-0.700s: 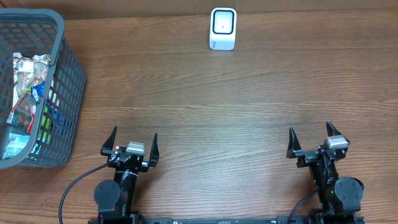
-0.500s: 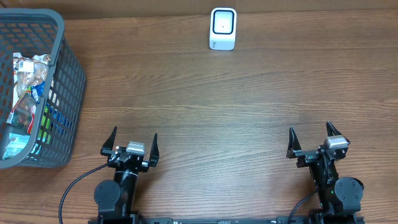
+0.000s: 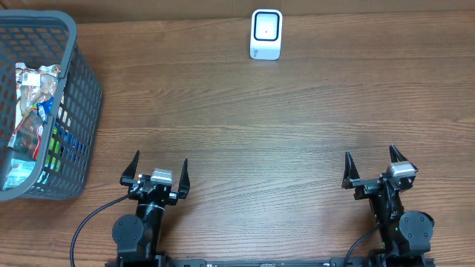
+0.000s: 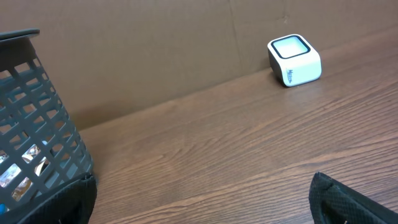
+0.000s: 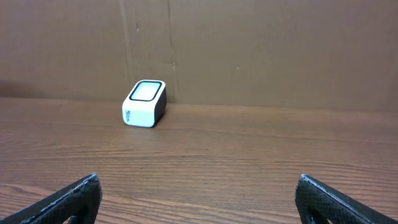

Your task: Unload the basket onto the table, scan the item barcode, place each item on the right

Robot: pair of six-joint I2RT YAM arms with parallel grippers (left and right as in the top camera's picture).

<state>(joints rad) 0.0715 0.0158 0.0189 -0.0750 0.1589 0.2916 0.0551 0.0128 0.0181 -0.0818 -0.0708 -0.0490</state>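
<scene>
A white barcode scanner (image 3: 266,34) with a pale, dark-rimmed window stands at the back middle of the table; the scanner (image 4: 295,60) shows at upper right in the left wrist view, and the scanner (image 5: 145,104) at left of centre in the right wrist view. Packaged items (image 3: 30,119) lie inside a grey basket (image 3: 78,85) at the far left. My left gripper (image 3: 156,167) stands open at the front left, nothing between its fingers. At the front right my right gripper (image 3: 375,165) is open too and holds nothing.
A brown cardboard wall (image 5: 249,50) runs along the back of the wooden table (image 3: 245,126). The basket (image 4: 37,118) stands close to the left arm's left side.
</scene>
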